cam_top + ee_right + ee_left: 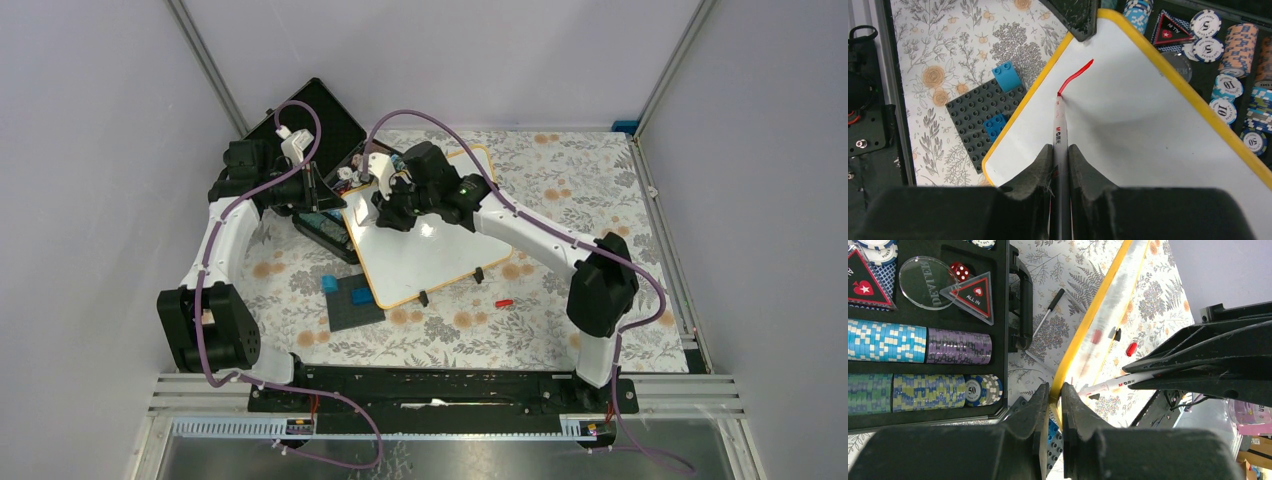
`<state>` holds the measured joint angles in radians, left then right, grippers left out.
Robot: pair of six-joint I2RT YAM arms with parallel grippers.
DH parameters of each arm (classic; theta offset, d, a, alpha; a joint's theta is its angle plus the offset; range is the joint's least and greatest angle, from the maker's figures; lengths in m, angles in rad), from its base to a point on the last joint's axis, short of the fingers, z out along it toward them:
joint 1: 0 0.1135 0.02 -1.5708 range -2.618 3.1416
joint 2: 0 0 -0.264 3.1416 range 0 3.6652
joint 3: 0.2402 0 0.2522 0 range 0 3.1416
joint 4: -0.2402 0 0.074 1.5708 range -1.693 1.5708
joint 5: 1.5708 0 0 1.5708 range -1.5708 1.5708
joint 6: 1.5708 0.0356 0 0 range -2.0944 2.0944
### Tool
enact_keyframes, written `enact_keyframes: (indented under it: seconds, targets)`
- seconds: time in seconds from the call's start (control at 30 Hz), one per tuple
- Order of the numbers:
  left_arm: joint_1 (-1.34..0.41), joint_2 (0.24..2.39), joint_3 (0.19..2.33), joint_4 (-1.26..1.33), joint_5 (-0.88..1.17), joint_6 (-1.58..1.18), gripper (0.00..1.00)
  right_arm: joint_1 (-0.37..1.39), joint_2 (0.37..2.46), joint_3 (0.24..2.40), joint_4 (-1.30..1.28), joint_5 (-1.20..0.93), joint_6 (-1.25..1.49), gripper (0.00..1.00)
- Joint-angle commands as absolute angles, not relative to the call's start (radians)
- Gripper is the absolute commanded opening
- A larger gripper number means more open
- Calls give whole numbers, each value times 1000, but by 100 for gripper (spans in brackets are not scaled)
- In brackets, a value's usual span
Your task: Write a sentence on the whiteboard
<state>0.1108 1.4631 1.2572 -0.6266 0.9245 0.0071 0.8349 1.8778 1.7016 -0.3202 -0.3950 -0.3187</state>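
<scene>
The whiteboard [430, 250] lies tilted on the flowered cloth, its frame yellow-tan. My left gripper [335, 198] is shut on the board's far left edge; in the left wrist view its tips [1055, 390] pinch the yellow frame [1088, 325]. My right gripper [385, 208] is shut on a white marker [1059, 130] and holds it over the board [1158, 130], tip touching the surface. Of the sentence, only one short curved red stroke [1075, 77] shows, running up and right from the tip. No words show.
An open black case of poker chips [320, 130] stands behind the board's left edge [923, 340]. A dark grey plate with blue blocks [355, 300] lies at the board's near left corner. A red cap [504, 302] lies in front of the board. A thin black-tipped stick [1048, 312] lies on the cloth.
</scene>
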Motion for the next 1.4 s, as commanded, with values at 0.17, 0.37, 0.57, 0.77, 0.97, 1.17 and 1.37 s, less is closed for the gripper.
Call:
enact_keyframes:
  seconds: [0.17,0.37,0.57,0.77,0.97,1.17,1.37]
  targets:
    - [113,1439,1284,-583,946,17,0,848,1810,1686,-310,-384,-330,0]
    - [113,1434,1281,-583,946,17,0,848,1823,1760,-310,-402,-300,0]
    - [113,1424,1275,-583,945,20,0,848,1860,1821,-310,-391,-285,0]
    - [114,1419,1270,-583,947,21,0,847,1888,1849,-317,-368,-294,0]
    - [114,1419,1269,-582,947,24,0,848,1899,1844,-321,-355,-307,0]
    - [113,1418,1267,-583,945,23,0,847,1905,1839,-327,-324,-327,0]
    - [113,1419,1272,-583,944,23,0,846,1906,1839,-343,-298,-341,0]
